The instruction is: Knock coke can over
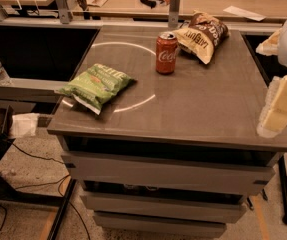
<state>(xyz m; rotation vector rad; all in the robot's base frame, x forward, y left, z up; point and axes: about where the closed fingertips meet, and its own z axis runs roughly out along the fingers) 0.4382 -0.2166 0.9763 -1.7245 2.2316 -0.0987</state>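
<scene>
My tool [278, 104] hangs at the right edge of the view, over the right-hand rim of the grey worktop [208, 104], while the coke can [166, 53] stands upright toward the worktop's far side, its long axis vertical and its silver top facing up. The can lies well apart from my tool, away to the left and farther back across open worktop. As I judge it, the coming move is a reach leftward and away from the camera, ending in a sideways push high on the can's wall to tip it. The tool shows only as a pale, smeared shape close to the camera, and I cannot tell whether it is set wide or narrow; it appears to hold nothing. A brown-and-cream chip bag [202, 36] lies just beside the can on its right and slightly behind, perhaps touching it, on the side from which I would come. A green chip bag [95, 86] lies well to the can's left, nearer the front-left corner. A push toward the left front would, I think, drop the can onto bare surface short of that bag. The task is not yet done: the can is on its base.
</scene>
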